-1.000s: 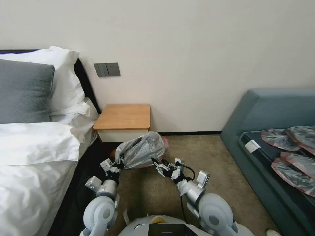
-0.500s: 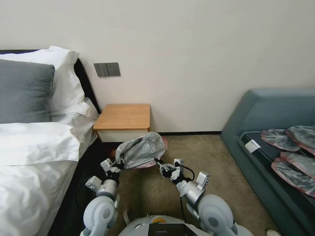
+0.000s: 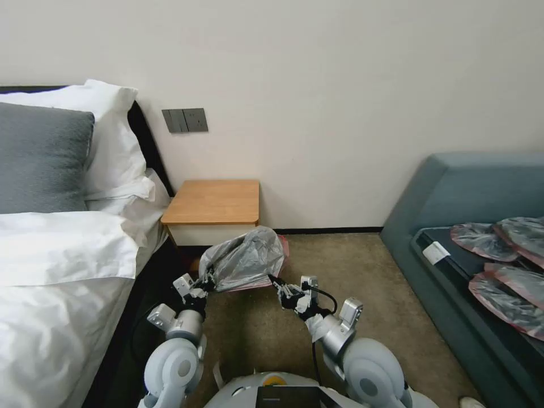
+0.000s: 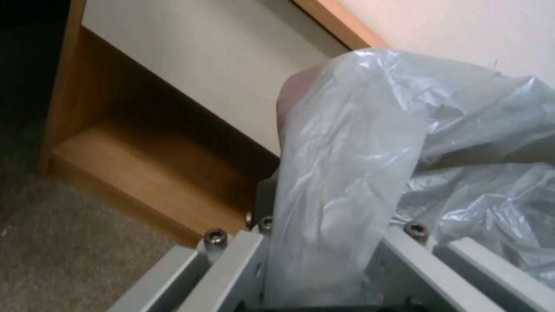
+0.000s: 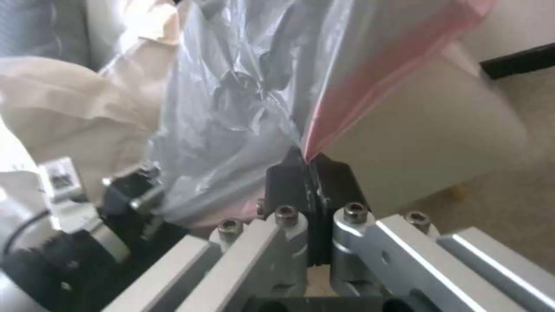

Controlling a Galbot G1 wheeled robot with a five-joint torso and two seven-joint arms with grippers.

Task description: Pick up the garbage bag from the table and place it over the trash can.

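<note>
Stretching between the two grippers, the garbage bag [image 3: 245, 258] hangs low in front of the table [image 3: 212, 202], at about six o'clock from its wooden top and just above the carpet [image 3: 351, 272]. The left gripper [image 3: 205, 281] is clamped on the bag's edge at its eight o'clock side, the plastic bunched between its fingers, and the right gripper [image 3: 273, 280] pinches the pinkish-red rim at five o'clock with its black jaws pressed together. The beige trash can [image 5: 428, 147] sits behind the bag, touching it.
</note>
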